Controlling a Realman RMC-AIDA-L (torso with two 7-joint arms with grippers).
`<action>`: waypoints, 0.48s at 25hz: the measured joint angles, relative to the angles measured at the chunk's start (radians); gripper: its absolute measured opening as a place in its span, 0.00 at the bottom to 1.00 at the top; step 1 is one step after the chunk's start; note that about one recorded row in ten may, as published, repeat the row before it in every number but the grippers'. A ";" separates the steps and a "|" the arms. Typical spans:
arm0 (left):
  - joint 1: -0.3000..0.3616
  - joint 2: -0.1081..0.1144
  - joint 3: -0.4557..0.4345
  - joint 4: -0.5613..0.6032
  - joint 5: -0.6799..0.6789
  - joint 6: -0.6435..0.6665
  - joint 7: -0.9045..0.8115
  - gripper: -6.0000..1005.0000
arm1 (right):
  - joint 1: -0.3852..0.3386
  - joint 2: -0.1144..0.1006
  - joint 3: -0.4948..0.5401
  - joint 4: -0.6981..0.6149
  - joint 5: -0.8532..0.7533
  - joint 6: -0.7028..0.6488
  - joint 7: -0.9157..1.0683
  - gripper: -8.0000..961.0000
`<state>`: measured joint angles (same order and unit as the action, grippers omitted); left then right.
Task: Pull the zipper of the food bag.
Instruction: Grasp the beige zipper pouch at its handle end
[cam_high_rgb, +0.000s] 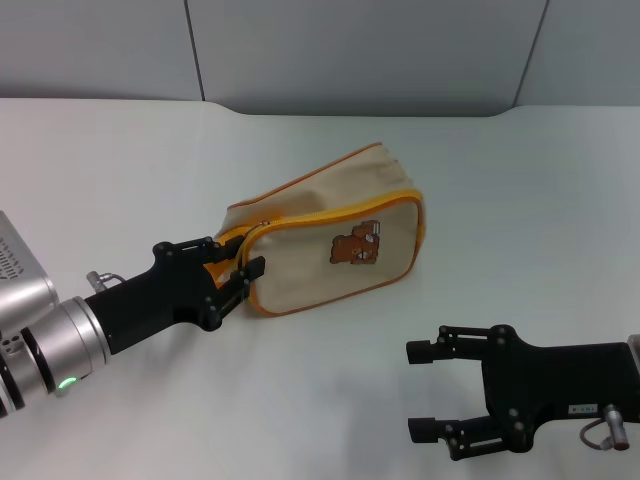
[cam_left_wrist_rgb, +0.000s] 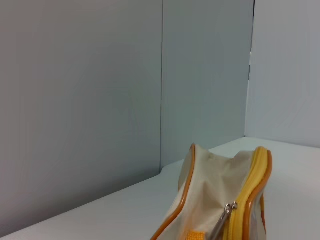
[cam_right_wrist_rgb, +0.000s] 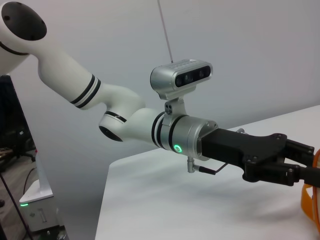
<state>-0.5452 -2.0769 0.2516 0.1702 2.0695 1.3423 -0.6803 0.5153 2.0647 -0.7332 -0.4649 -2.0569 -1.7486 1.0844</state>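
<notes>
The beige food bag (cam_high_rgb: 335, 225) lies on its side on the white table (cam_high_rgb: 500, 180), bear patch (cam_high_rgb: 355, 248) facing me. Its yellow-orange zipper (cam_high_rgb: 340, 212) runs along the upper edge, with the silver pull tab (cam_high_rgb: 265, 224) at the bag's left end. The tab also shows close up in the left wrist view (cam_left_wrist_rgb: 228, 210). My left gripper (cam_high_rgb: 235, 262) is closing on the bag's left end, by the yellow handle. My right gripper (cam_high_rgb: 428, 390) is open and empty at the front right, well apart from the bag.
Grey wall panels (cam_high_rgb: 350, 50) stand behind the table's far edge. The right wrist view shows my left arm (cam_right_wrist_rgb: 170, 130) stretched across the table, with a bit of the bag's orange edge (cam_right_wrist_rgb: 311, 205) at the side.
</notes>
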 joint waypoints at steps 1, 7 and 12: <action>-0.001 0.000 0.000 -0.001 0.000 -0.002 0.004 0.47 | 0.000 0.000 0.000 0.000 0.000 0.000 0.000 0.86; -0.007 -0.003 0.000 -0.015 0.000 -0.002 0.023 0.21 | 0.000 0.000 0.001 0.000 0.000 -0.001 0.000 0.86; -0.006 0.000 0.004 -0.013 0.000 0.046 0.025 0.15 | 0.000 0.000 0.003 0.000 0.003 -0.002 0.003 0.86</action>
<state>-0.5514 -2.0765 0.2553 0.1573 2.0696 1.3882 -0.6557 0.5154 2.0648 -0.7306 -0.4648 -2.0538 -1.7507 1.0872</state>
